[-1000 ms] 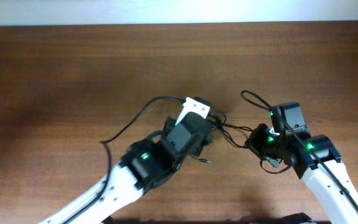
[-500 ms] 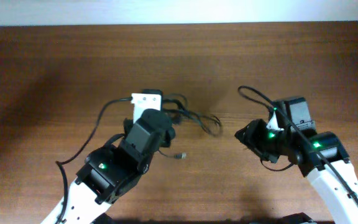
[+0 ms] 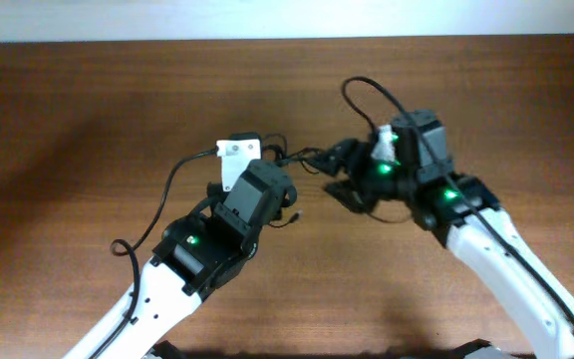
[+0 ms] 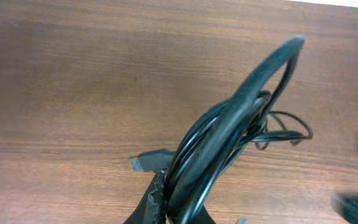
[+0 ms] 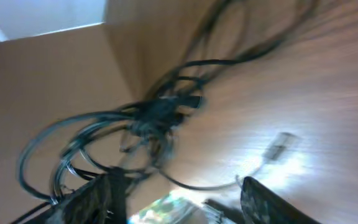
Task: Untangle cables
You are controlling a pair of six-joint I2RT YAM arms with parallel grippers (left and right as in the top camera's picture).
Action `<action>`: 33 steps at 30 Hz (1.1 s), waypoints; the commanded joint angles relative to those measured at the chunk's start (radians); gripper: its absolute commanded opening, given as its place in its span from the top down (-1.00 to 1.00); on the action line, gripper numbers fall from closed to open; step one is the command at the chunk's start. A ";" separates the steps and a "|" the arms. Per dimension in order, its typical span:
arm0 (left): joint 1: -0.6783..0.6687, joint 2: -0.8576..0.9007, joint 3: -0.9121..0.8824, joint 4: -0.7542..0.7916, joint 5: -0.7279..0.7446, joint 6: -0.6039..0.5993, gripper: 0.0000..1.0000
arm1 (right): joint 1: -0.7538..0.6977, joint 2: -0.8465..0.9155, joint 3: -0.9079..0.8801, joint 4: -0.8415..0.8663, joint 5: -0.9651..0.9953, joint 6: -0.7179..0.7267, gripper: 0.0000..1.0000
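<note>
The left gripper (image 4: 169, 206) is clamped on a bunch of cables (image 4: 229, 124). Its jaws are closed around several thin black cords that rise from the grip as 1 stiff arch and end in finer loops beyond. The right gripper (image 5: 180, 202) has its jaws wide apart and holds nothing, facing a knot of the same cords just ahead of it. That view is blurred, so the knot's crossings cannot be read. From above, the bundle spans the short gap between the 2 grippers near the middle of the wooden table (image 3: 88, 100). 1 small plug (image 4: 148, 163) hangs in the air just beside the left gripper. The untangling looks to be at an early stage: the cords are gathered in 1 grip, but no cord lies separate from the others and the loops cross 1 another throughout. Nearly everything appears left to do: the right gripper must take hold at the knot, then each cord must be drawn free and laid apart.
</note>
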 commanded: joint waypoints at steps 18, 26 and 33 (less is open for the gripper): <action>0.003 -0.008 0.014 0.024 -0.093 -0.046 1.00 | 0.051 0.187 0.012 -0.476 0.116 -0.416 0.92; 0.003 -0.008 0.014 0.016 -0.085 -0.046 1.00 | 0.045 0.160 0.027 -0.525 0.205 -0.600 0.63; 0.003 -0.008 0.014 -0.017 -0.081 -0.046 1.00 | -0.002 0.160 0.244 -0.648 0.058 -0.520 0.12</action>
